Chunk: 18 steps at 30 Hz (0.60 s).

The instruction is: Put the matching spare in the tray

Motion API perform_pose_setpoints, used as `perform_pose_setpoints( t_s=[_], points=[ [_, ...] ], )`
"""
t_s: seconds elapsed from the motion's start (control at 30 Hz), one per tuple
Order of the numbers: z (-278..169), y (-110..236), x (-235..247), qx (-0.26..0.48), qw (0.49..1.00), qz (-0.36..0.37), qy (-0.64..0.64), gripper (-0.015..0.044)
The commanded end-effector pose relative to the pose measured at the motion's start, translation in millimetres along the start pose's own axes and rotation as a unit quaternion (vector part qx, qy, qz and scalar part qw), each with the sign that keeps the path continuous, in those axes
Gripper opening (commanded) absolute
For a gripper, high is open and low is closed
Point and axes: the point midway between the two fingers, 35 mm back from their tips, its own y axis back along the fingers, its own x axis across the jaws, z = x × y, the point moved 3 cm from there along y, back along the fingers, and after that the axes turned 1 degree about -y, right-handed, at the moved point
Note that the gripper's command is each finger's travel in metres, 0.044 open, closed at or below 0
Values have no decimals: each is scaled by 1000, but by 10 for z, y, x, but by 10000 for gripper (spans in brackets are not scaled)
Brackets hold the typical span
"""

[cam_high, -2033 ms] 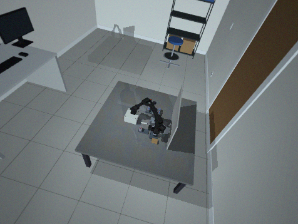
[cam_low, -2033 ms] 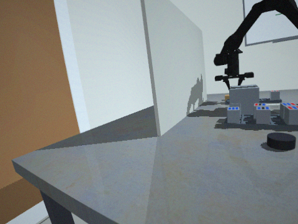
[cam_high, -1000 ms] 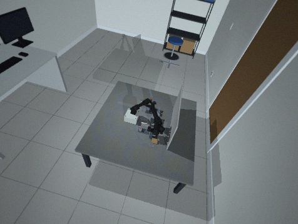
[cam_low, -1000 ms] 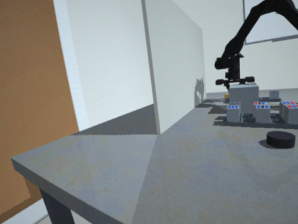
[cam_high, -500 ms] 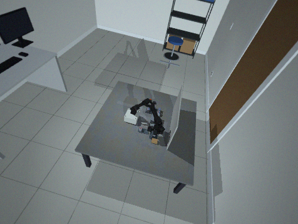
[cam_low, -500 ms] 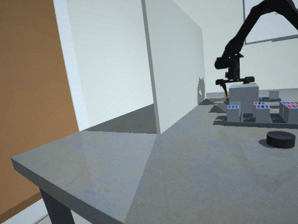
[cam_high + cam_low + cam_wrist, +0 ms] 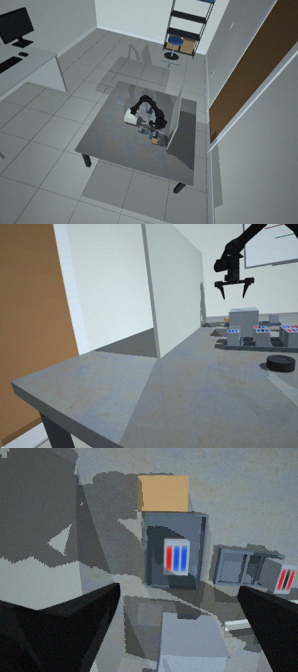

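My gripper (image 7: 233, 298) (image 7: 180, 591) is open and empty, raised above the tray area. A spare (image 7: 176, 557) with one red and two blue stripes sits inside the dark grey tray (image 7: 193, 525) in the wrist view, towards its near end, clear of both fingers. A large grey box (image 7: 243, 319) (image 7: 190, 640) stands near the tray; no code shows on its visible faces. A spare with red, black and red stripes (image 7: 285, 579) is in the divided rack (image 7: 231, 568) right of the tray. I cannot tell which code the mounted unit bears.
A tan block (image 7: 165, 493) (image 7: 154, 141) touches the tray's far end. An upright panel (image 7: 178, 286) (image 7: 176, 116) stands to one side. In the exterior view, a front rack (image 7: 260, 348) holds several coded units, and a black puck (image 7: 280, 363) lies before it.
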Motion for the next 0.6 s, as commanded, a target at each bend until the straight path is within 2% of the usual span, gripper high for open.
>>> perform_pose_setpoints(
  t_s=[0.0, 0.57],
  points=[
    [-15, -62, -22, 9, 1000, -11, 2, 440],
    [-4, -14, -7, 2, 1000, -3, 0, 440]
  ],
)
